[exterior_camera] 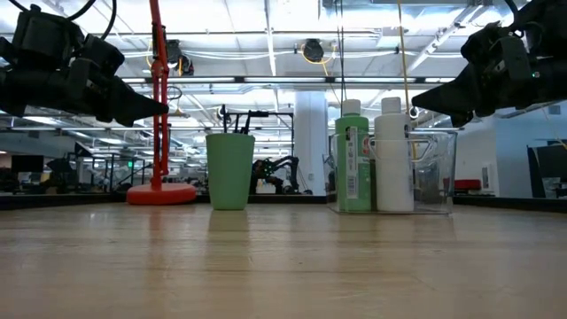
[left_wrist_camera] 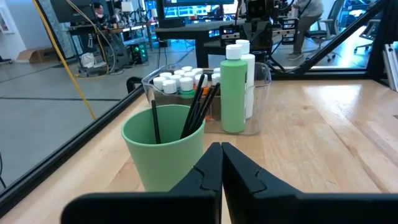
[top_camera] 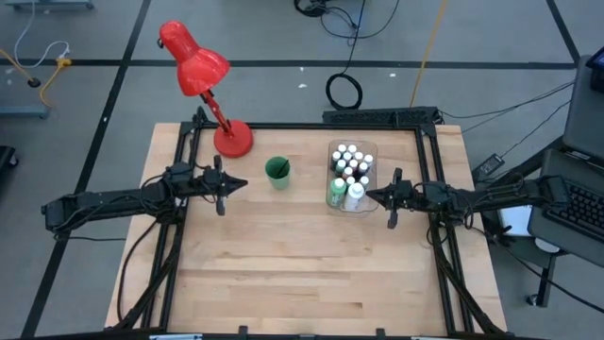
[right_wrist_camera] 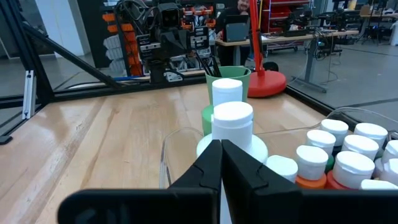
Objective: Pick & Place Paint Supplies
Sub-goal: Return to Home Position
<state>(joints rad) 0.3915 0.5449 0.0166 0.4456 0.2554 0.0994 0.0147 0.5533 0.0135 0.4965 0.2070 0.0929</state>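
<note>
The green bottle (exterior_camera: 353,159) and white bottle (exterior_camera: 392,159) are stood upright in the clear tray (exterior_camera: 438,173) on the counter (top_camera: 302,274). The small white-capped bottles (top_camera: 351,161) are packed alongside them. The dark brushes (left_wrist_camera: 199,109) are held in the green cup (top_camera: 277,172). The left pincer (top_camera: 241,183) and right pincer (top_camera: 370,195) are clenched on nothing and are held above the counter.

free: table (top_camera: 302,274) front half, gap cup (top_camera: 277,171)↔tray (top_camera: 372,149) | obstr: lamp (top_camera: 232,140), cup, tray w/ bottles (top_camera: 349,165)

Left pincer (top_camera: 242,184) and right pincer (top_camera: 371,195) hover closed, facing inward.
</note>
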